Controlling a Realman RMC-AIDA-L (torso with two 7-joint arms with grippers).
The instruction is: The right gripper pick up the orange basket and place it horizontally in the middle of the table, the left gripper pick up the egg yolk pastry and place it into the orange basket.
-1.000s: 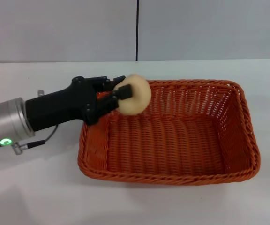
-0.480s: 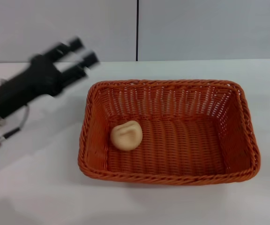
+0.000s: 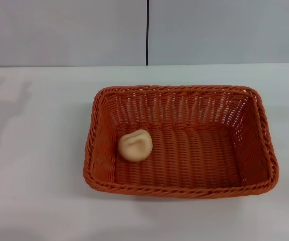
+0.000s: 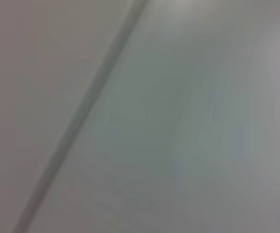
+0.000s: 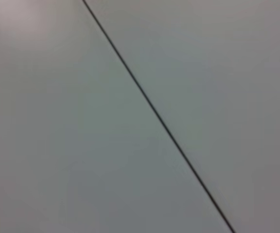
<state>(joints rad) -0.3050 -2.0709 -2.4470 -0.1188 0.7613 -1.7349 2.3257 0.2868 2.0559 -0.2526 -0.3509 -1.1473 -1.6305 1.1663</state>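
The orange basket [image 3: 180, 141] lies lengthwise across the middle of the white table [image 3: 34, 150] in the head view. The egg yolk pastry [image 3: 134, 145] rests on the basket's floor near its left end, its creased side up. Neither gripper shows in any view. Both wrist views show only a plain grey wall with a dark seam.
A grey wall [image 3: 64, 30] with a vertical dark seam [image 3: 147, 30] stands behind the table. A faint shadow falls on the table's far left [image 3: 6, 100]. White tabletop surrounds the basket on all sides.
About two seconds ago my left gripper held the pastry over the basket's left rim. It let go, the pastry dropped onto the basket floor, and the arm withdrew up and left out of view.
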